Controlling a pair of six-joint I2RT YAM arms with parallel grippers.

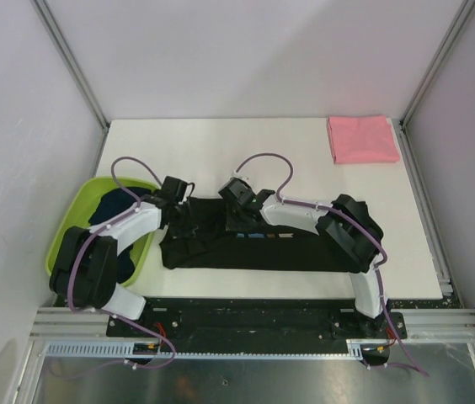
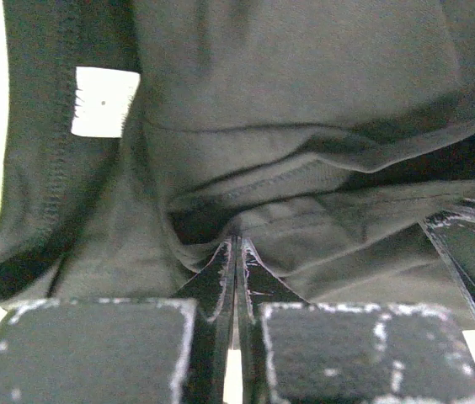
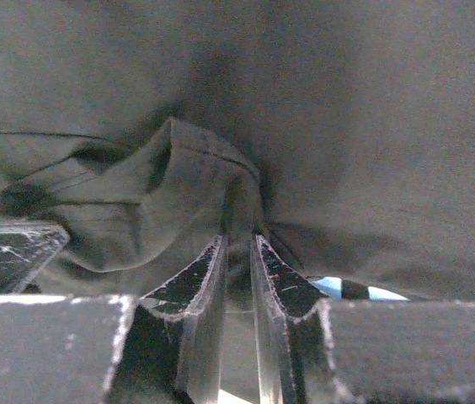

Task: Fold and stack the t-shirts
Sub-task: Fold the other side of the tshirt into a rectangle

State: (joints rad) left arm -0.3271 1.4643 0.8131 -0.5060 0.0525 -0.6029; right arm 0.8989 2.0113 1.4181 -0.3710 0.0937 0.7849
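Black cloth, soft and light, puckered in both grips: the left claw (image 2: 237, 252) pressed together on a hem fold, the right claw (image 3: 239, 244) pinched a raised ridge. The black t-shirt (image 1: 221, 252) lay across the tabletop (image 1: 221, 151); corners seemed the surest holds.

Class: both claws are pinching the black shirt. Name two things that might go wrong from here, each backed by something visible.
1. The left claw and right claw each pinch only a small ridge of the black t-shirt at their tips; it may slip out on lifting.
2. Both grips sit midway between its far and near edges, toward the left, so the long right end may drag and fold unevenly.
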